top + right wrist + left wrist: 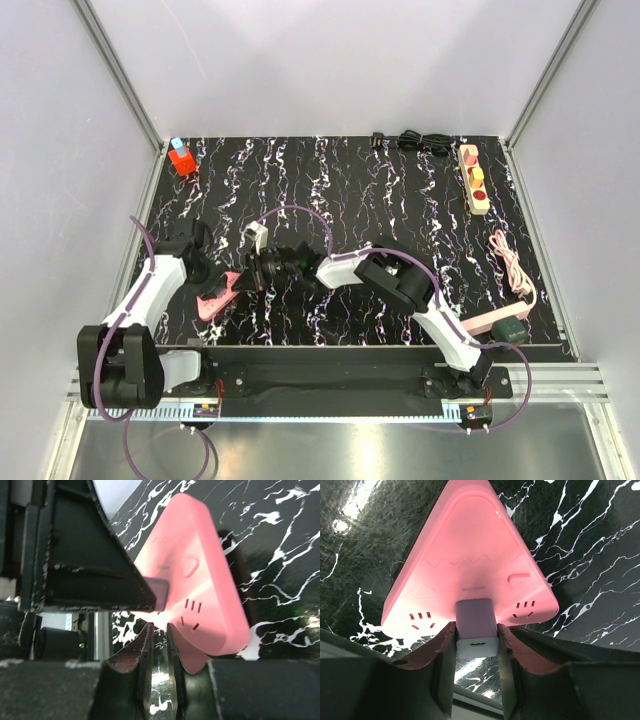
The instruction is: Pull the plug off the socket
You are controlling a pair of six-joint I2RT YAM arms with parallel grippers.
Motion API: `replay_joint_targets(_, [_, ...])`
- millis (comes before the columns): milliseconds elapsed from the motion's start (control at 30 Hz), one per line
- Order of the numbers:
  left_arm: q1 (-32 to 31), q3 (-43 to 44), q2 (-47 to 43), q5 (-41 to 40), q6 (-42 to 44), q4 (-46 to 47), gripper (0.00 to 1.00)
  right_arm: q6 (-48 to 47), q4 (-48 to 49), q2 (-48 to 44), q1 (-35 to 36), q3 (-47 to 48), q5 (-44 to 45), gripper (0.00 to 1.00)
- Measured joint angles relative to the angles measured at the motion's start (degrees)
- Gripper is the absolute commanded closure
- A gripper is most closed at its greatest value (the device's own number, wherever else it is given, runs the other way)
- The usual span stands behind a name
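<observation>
A pink triangular power strip (pixel 475 555) lies on the black marble table, also seen in the top view (pixel 213 300) and the right wrist view (pixel 200 580). A pale lavender-white plug block (pixel 476 625) sits in its middle outlet. My left gripper (pixel 476 640) is shut on this plug, one pad on each side; it also shows in the top view (pixel 222 288). My right gripper (pixel 160 627) is nearly closed on nothing, its tips at the strip's near edge by the plug (pixel 159 592). The beige socket (pixel 473 180) with round outlets lies far right, away from both grippers.
A second pink bar (pixel 480 322) with a dark green plug (pixel 511 327) and a pink cable (pixel 511 262) lies at the right front. A black cable (pixel 420 142) lies at the back edge. A red block (pixel 181 158) stands back left.
</observation>
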Motion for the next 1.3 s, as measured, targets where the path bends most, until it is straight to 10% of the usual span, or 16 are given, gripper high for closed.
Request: replay_joint_targets(1300, [0.0,3.6,-0.3,-0.9,-0.9,-4.1,1.0,-4.0,-15.1,4.6,4.8,16.1,17.4,0.9])
